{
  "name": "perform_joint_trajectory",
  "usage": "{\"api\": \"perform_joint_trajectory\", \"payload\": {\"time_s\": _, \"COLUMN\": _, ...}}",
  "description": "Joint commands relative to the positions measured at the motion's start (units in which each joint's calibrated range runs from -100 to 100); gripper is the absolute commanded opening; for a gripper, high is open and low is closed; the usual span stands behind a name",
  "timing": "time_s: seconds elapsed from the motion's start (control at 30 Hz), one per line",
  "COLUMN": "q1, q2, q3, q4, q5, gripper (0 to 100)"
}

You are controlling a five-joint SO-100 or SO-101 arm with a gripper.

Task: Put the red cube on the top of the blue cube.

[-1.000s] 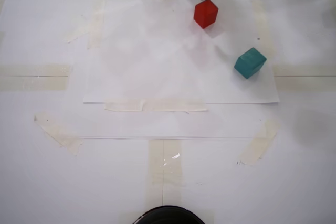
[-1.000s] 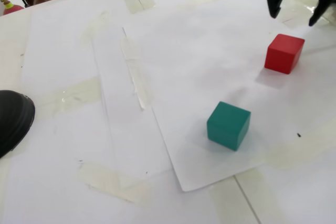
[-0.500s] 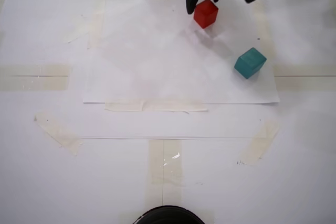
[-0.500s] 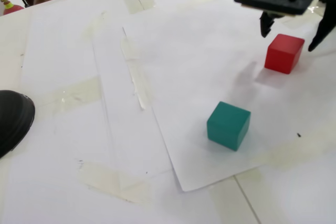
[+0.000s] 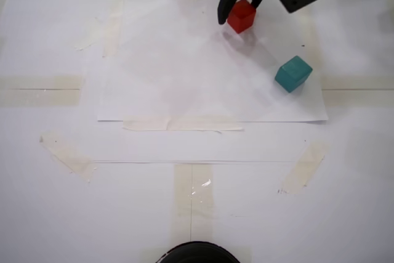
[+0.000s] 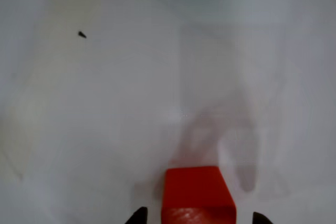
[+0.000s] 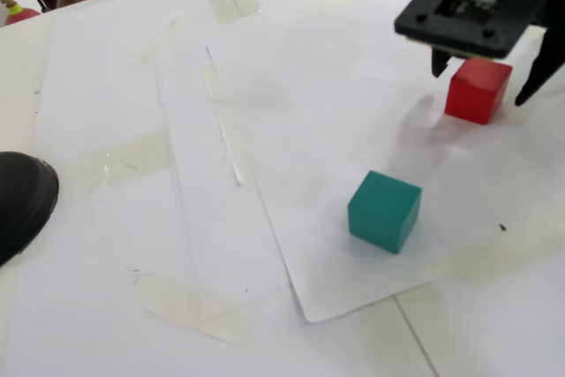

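- Black two-finger pincer (image 5: 237, 14) spread wide, straddling small matte red cube (image 5: 241, 15), no grip.
- Small matte teal cube (image 5: 293, 73) sits apart on white paper-covered tabletop (image 5: 184, 201).

In a fixed view I see the red cube (image 5: 241, 16) near the table's (image 5: 55, 214) far edge, the blue cube (image 5: 293, 73) well apart toward the right edge.

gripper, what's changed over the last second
The gripper has come down from above the red cube and now straddles it, jaws open, a fingertip on each side, nothing gripped yet. The red cube and the blue cube have not moved.
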Motion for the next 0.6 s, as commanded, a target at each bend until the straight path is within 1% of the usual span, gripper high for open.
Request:
{"api": "perform_joint_trajectory", "payload": {"time_s": 0.0, "q1": -0.1, "q2": 0.1, "q3": 0.2, "q4": -2.1, "q5": 0.2, "gripper": 29}}
{"api": "perform_joint_trajectory", "payload": {"time_s": 0.57, "q1": 0.4, "q2": 1.9, "q3": 0.7, "q4": -4.3, "q5": 0.8, "gripper": 28}}
